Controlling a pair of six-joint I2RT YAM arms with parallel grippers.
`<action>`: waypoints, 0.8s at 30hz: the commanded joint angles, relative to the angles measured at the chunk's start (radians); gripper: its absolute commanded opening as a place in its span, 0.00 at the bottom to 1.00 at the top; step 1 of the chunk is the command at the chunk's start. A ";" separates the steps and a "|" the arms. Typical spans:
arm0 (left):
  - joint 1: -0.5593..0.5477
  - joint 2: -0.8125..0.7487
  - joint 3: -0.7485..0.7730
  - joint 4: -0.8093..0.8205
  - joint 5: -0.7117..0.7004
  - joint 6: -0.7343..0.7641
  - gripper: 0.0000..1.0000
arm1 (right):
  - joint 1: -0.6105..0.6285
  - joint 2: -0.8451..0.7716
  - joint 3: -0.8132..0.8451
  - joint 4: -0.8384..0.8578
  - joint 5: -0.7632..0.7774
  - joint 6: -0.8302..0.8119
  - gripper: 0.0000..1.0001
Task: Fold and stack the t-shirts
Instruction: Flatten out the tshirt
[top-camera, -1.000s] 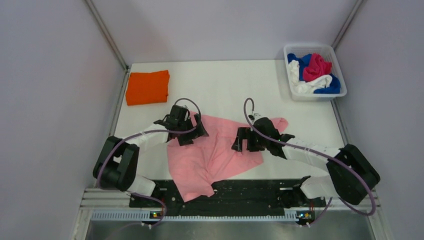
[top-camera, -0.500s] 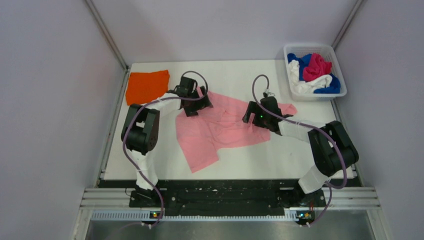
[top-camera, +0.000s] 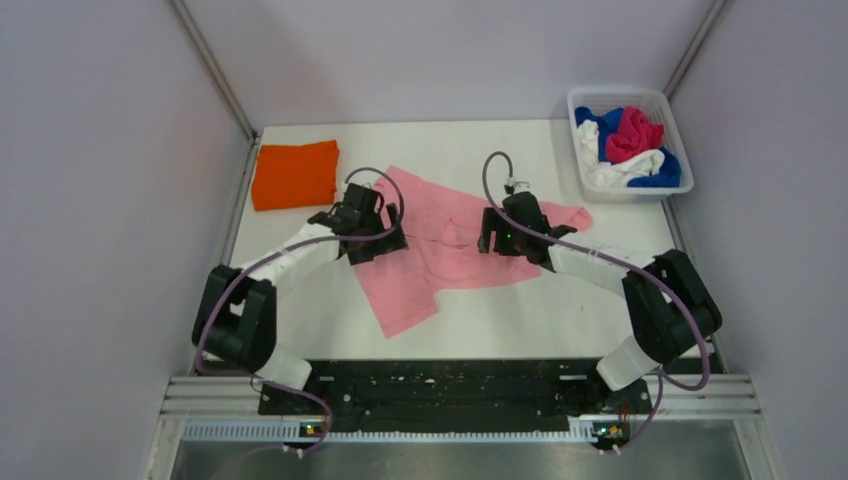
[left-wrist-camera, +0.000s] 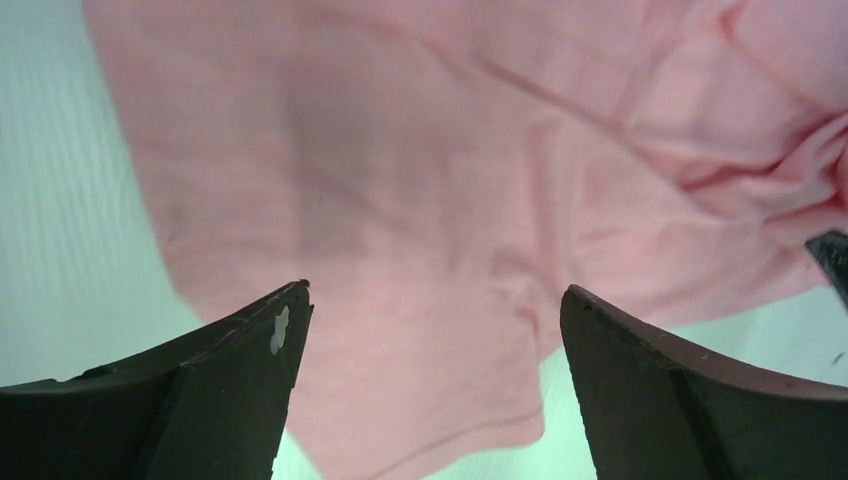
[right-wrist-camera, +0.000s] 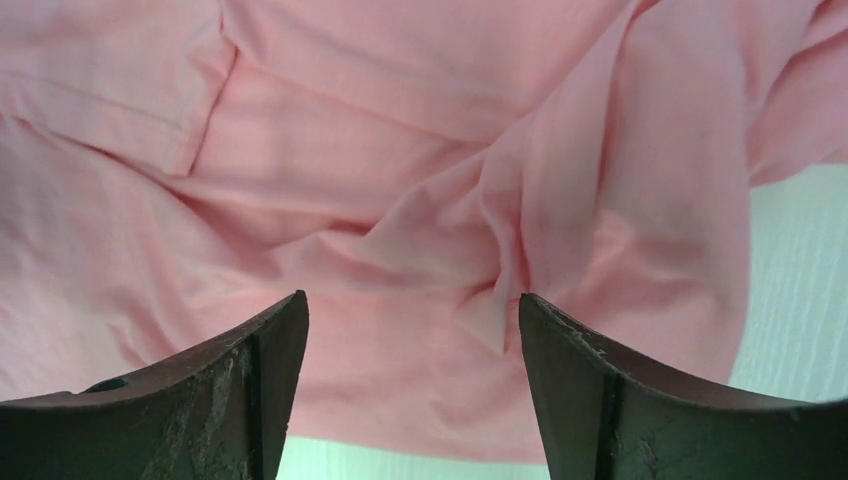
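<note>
The large light pink t-shirt (top-camera: 440, 235) lies crumpled and partly spread in the middle of the table. My left gripper (top-camera: 383, 240) is open over its left part, and the left wrist view shows pink cloth (left-wrist-camera: 420, 180) between the fingers (left-wrist-camera: 250, 380), nothing held. My right gripper (top-camera: 492, 232) is open over the shirt's right part, above a bunched fold (right-wrist-camera: 500, 230) in the right wrist view. A folded orange t-shirt (top-camera: 294, 174) lies at the far left. Blue (top-camera: 600, 122), white (top-camera: 612, 172) and magenta (top-camera: 632, 134) tees sit in a basket.
The white basket (top-camera: 622, 194) stands at the far right corner. The table (top-camera: 300, 310) is white, with grey walls on the left, right and back. A black rail (top-camera: 450, 385) runs along the near edge by the arm bases.
The pink shirt has been drawn from the near edge up to the middle of the table. Both grippers moved toward the far side with it. The left gripper has since drawn back nearer.
</note>
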 joint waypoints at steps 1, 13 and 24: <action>-0.082 -0.186 -0.139 -0.122 -0.170 -0.045 0.99 | 0.043 -0.009 -0.015 -0.050 0.081 0.012 0.73; -0.296 -0.419 -0.359 -0.307 -0.166 -0.220 0.94 | 0.050 0.047 -0.026 -0.032 0.158 0.039 0.55; -0.408 -0.391 -0.380 -0.326 -0.177 -0.309 0.92 | 0.052 0.072 -0.044 0.028 0.153 0.070 0.07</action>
